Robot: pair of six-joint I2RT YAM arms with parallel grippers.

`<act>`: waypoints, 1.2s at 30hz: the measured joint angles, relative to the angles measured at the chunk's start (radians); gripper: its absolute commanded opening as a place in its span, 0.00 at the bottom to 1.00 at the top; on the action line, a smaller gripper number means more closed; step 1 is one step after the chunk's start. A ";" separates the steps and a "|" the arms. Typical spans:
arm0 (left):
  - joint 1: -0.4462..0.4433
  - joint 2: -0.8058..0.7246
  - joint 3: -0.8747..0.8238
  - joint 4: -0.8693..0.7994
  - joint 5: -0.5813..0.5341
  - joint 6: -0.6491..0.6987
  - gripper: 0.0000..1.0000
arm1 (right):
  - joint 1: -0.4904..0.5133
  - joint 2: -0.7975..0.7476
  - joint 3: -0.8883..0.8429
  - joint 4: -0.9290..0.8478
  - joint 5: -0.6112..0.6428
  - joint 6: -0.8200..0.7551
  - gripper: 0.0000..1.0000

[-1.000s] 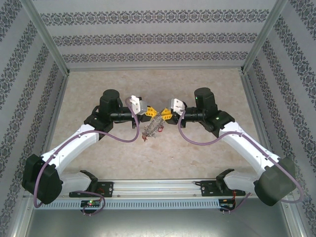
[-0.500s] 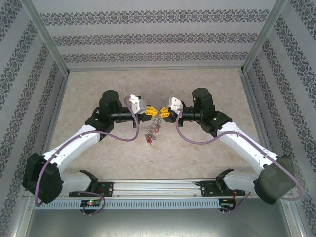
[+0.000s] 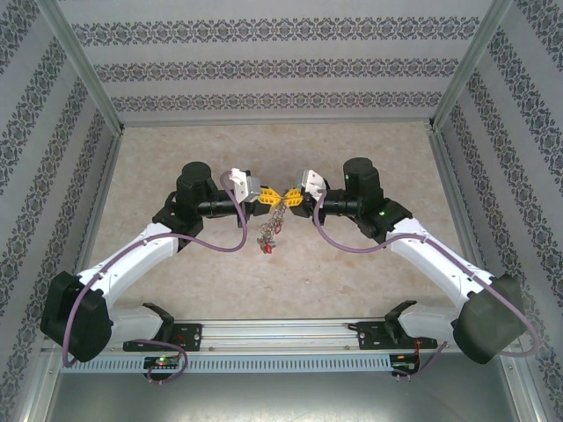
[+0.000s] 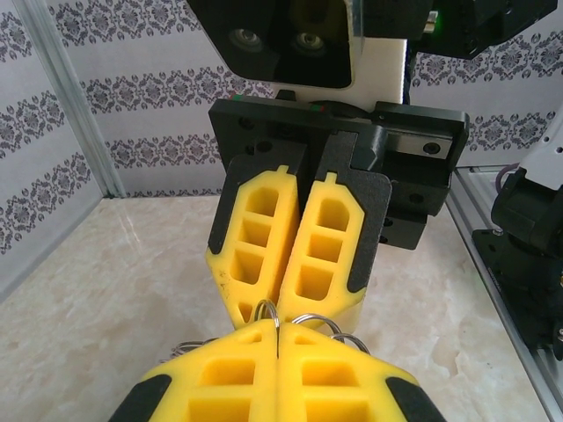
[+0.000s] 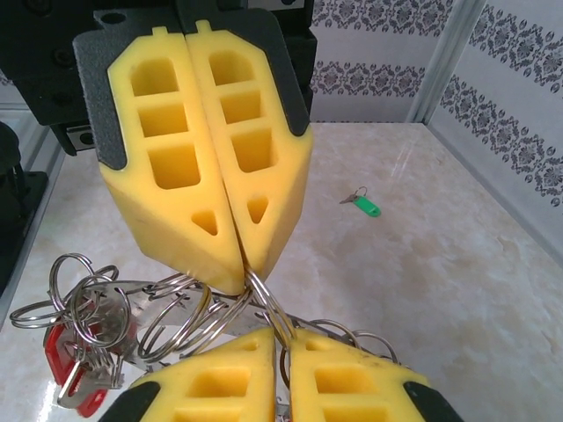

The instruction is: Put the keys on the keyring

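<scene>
Looking from above, I see the pale stone-patterned table [image 3: 352,272] under me, with my left arm [image 3: 132,255] and right arm [image 3: 440,255] bent inward so that they meet near its middle. My left pincer [image 3: 268,195] and my right pincer [image 3: 288,197] stand tip to tip, almost touching.

The left pincer has its yellow fingers pressed together; the right pincer's are slightly apart. In the right wrist view the left pincer [image 5: 239,280] nips a thin wire loop at its very tip, and the same loop runs down into the gap of the right pincer [image 5: 283,338]. In the left wrist view, small loops stick up just where the left pincer [image 4: 278,330] meets the right pincer [image 4: 286,308].

The keyring [image 5: 176,308] is a loose tangle of wire loops hanging under the two tips, toward the near side [image 3: 271,229]. I cannot tell whether it touches the table. Metal keys [image 5: 101,321] dangle at its end, one with a red tag [image 5: 60,356].

A key with a green tag [image 5: 361,205] lies alone on the table, well apart from the tangle.
</scene>
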 measured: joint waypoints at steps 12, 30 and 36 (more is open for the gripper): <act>0.000 0.003 -0.002 0.001 0.008 0.000 0.00 | -0.020 0.000 -0.013 0.039 -0.028 0.020 0.19; -0.001 0.022 0.011 -0.066 0.025 0.040 0.20 | -0.032 0.000 -0.013 -0.027 -0.115 -0.028 0.00; 0.028 0.031 0.041 -0.196 0.023 0.117 0.41 | -0.032 0.024 0.053 -0.270 -0.033 -0.131 0.00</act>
